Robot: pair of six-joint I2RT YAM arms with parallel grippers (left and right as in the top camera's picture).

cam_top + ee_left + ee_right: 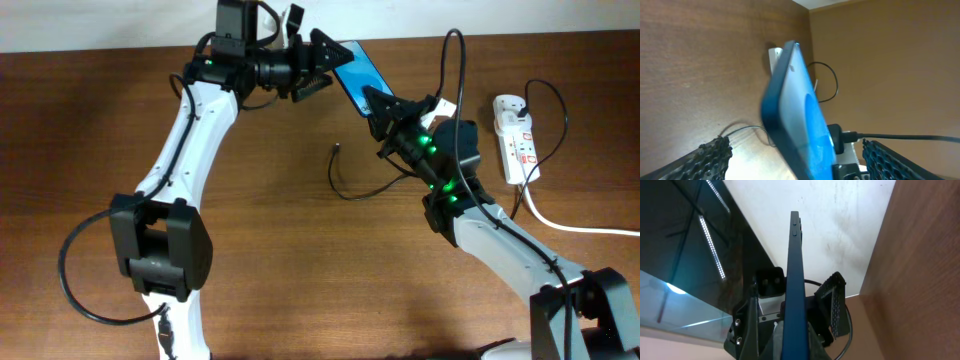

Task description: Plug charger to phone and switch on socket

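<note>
Both arms reach toward the upper centre. The right gripper (381, 103) is clamped on the raised phone (358, 70). The left gripper (330, 64) stands wide apart around its other end. The charger (350, 196) lies on the surface below.

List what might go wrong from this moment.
The right gripper alone clamps the phone by one end in mid-air, while the left gripper straddles it open, so the phone might slip or twist. The charger tip lies loose on the table, and its cable runs beneath the right arm, so arm motion may drag it.
</note>
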